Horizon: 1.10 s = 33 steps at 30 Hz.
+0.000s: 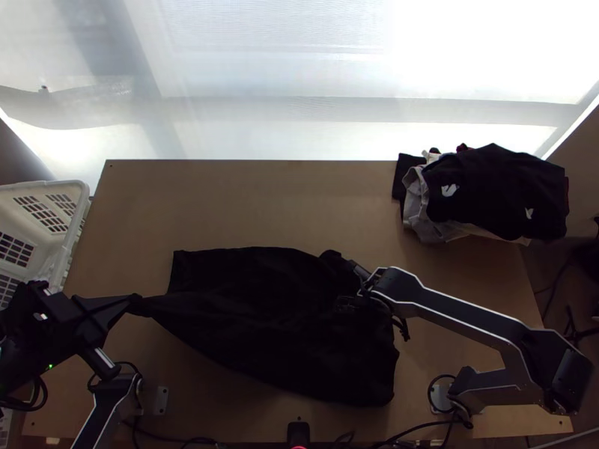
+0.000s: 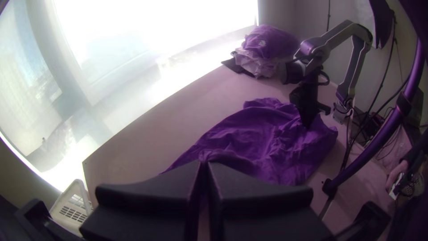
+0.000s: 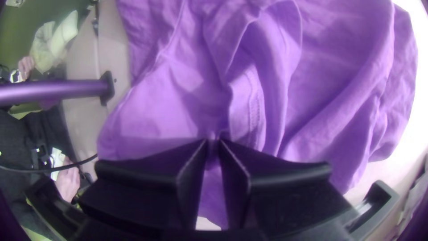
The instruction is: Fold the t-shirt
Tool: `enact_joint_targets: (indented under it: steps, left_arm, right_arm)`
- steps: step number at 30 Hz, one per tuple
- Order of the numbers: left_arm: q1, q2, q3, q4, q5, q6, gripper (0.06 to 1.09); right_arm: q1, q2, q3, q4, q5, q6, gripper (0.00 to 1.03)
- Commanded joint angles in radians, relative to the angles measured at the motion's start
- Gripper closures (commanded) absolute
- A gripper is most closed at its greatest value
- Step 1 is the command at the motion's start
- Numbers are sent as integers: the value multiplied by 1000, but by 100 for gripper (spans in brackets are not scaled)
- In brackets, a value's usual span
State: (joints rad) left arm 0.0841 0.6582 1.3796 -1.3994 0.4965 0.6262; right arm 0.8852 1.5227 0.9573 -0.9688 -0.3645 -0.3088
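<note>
T-shirt (image 1: 277, 314) is lying across the middle of the table (image 1: 247, 202), on the near side, loosely spread and pretty rumpled. My left gripper (image 1: 137, 301) is closed on one end of it — the two fingers are together at the tips, and the cloth narrows to a bunched point right there. I've got that arm over the left side of the table, gripper pointing inward, angled downward.

My right gripper (image 1: 362, 295) is pinched nearly shut too, with a bit of fabric at the tips, over toward the shirt's right part. From the left wrist view it points steeply down into the cloth. In my right wrist view there are loose folds and a stitched hem (image 3: 254, 105) just beside the fingertips. That arm bends at the elbow and stretches in from the right — a pile of clothes (image 1: 494, 187) sits past it at the far right corner, and a white basket (image 1: 64, 224) stands by the left edge.
</note>
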Motion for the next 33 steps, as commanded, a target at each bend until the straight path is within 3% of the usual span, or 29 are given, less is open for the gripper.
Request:
enact_joint_targets:
  steps: [1,11,16,21,26,29,33]
  left_arm:
    - [3,0,-14,14,-7,27,105]
    - [20,35,75,22,-13,0,105]
    - [26,78,173,25,-13,-33,105]
    - [40,149,423,28,-12,-71,105]
    - [43,189,691,50,-12,-172,105]
    - [43,208,837,119,-12,-304,105]
    - [37,150,886,244,-12,-416,105]
  right_arm:
    - [-3,-52,23,-39,-19,-29,100]
    - [-138,-288,362,-344,-17,-50,100]
    - [-204,-400,594,-421,-16,-39,100]
    - [-276,-493,859,-439,-1,-32,100]
    - [-440,-567,1089,-444,4,-6,100]
    - [-563,-592,1244,-423,6,13,100]
    - [-635,-664,1322,-401,4,33,100]
